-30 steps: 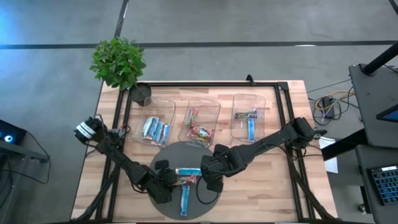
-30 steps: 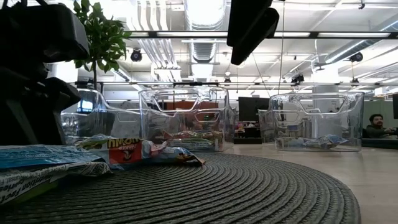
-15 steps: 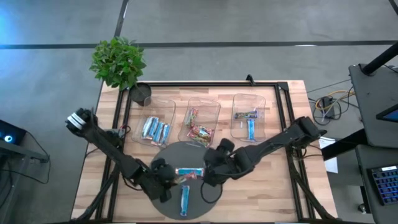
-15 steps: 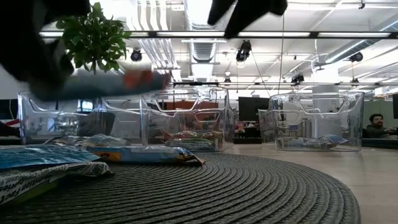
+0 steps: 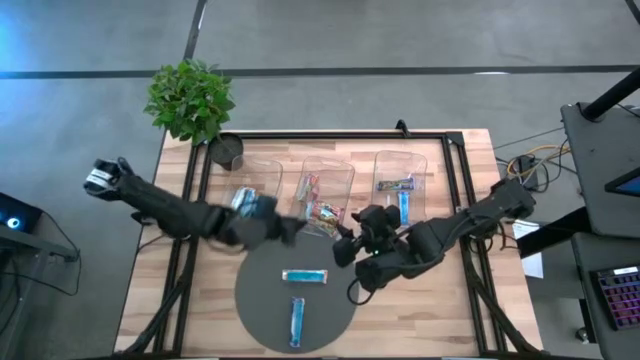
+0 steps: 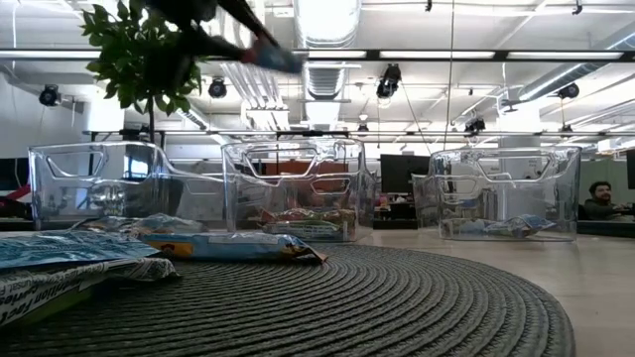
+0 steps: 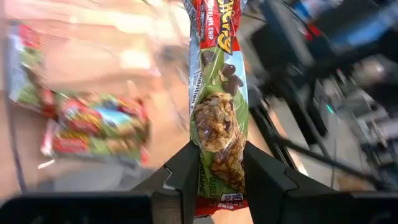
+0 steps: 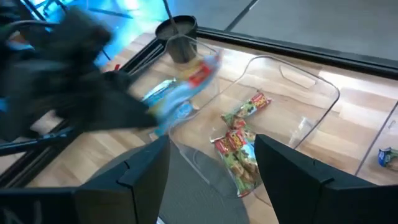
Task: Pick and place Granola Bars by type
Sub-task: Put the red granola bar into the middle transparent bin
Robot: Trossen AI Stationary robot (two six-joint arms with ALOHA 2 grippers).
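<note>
While gripped, one multicoloured bar (image 7: 217,118); two blue bars (image 5: 304,276) on mat (image 5: 262,300).

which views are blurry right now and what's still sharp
Left wrist view: the held granola bar is sharp, the bin behind it smeared. Right wrist view: the left gripper and its bar streak. Low view: the left arm blurs overhead, the mat and bins stay crisp. High view: sharp, but smeared at the left gripper and arm.

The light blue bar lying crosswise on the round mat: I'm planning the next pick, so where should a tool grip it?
Grip the light blue bar across its narrow middle, coming straight down from above: it lies flat on the mat, long sides clear, apart from the other bar.
</note>
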